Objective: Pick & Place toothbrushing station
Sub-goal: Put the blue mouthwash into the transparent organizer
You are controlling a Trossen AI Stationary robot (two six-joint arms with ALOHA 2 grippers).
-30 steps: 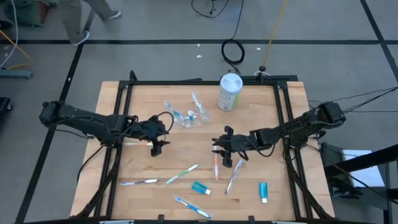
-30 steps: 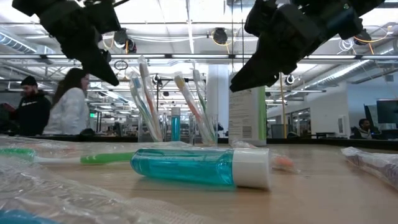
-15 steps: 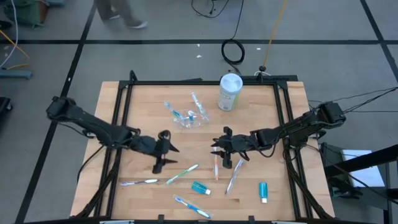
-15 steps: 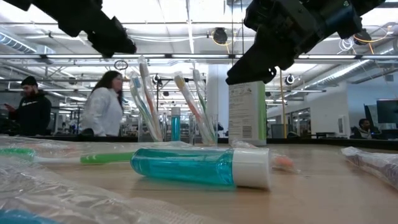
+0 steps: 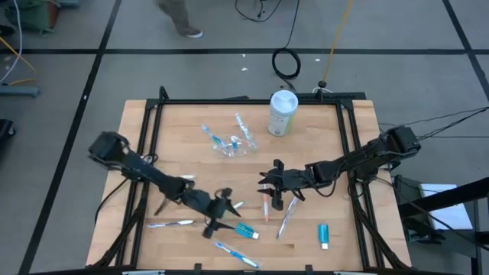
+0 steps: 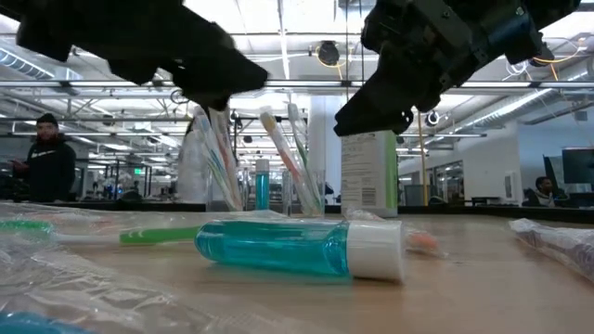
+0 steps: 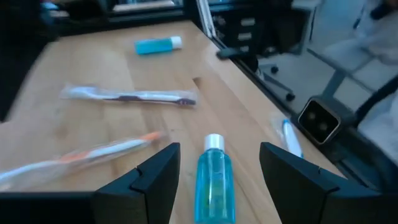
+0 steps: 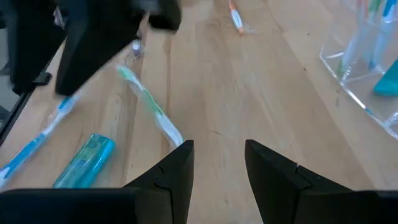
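We are noting the tube (image 5: pixel 246 231) lying on the near table beside a green brush (image 5: pixel 224 213), well apart from the cup (image 5: pixel 233 147) holding other brushes. The left gripper (image 5: pixel 218 216) has swung from mid-table down over this tube, fingers spread and empty, straddling it in the wrist view; a pick appears imminent. The right gripper (image 5: pixel 273 189) is staying near centre, parted, carrying nothing.
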